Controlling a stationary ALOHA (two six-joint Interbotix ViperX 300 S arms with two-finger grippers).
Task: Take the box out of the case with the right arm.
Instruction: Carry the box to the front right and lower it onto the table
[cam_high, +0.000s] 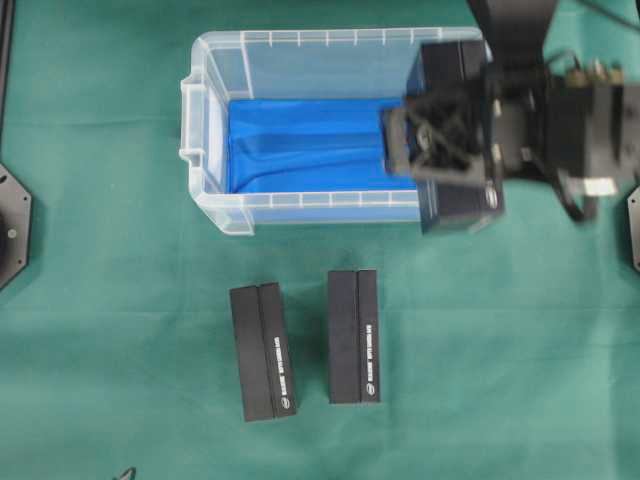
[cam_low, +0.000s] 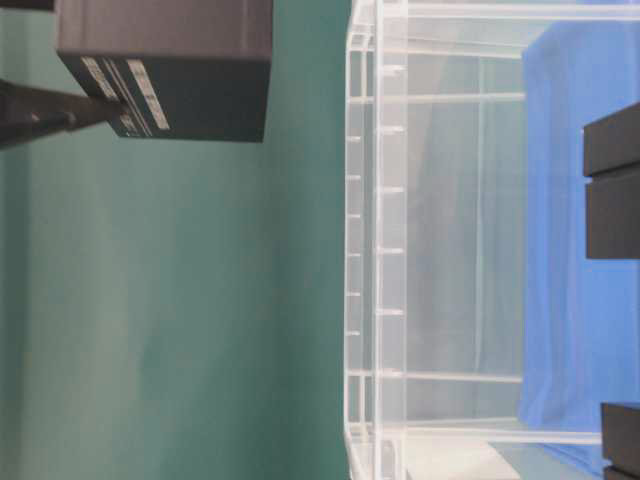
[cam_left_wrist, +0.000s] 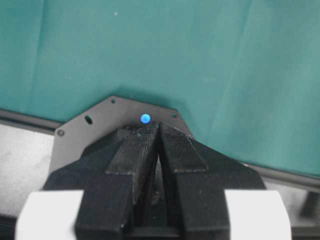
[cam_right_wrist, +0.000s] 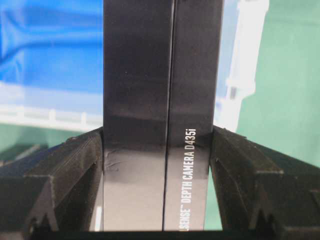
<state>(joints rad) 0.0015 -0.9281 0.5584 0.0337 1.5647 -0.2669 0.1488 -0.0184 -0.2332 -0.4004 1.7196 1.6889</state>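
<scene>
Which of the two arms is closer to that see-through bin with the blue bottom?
The right. Its gripper hangs over the right end of the bin, jaws clamped on a black box. The left gripper sits shut over its own base plate, with no bin in its view.

Black box (cam_high: 462, 205) clamped in right end effector (cam_high: 432, 135), over clear, blue-lined case's (cam_high: 215, 80) right end

Black box (cam_right_wrist: 162, 100) with white lettering, clear case (cam_high: 215, 140) lined blue, green cloth (cam_high: 480, 350)
</scene>
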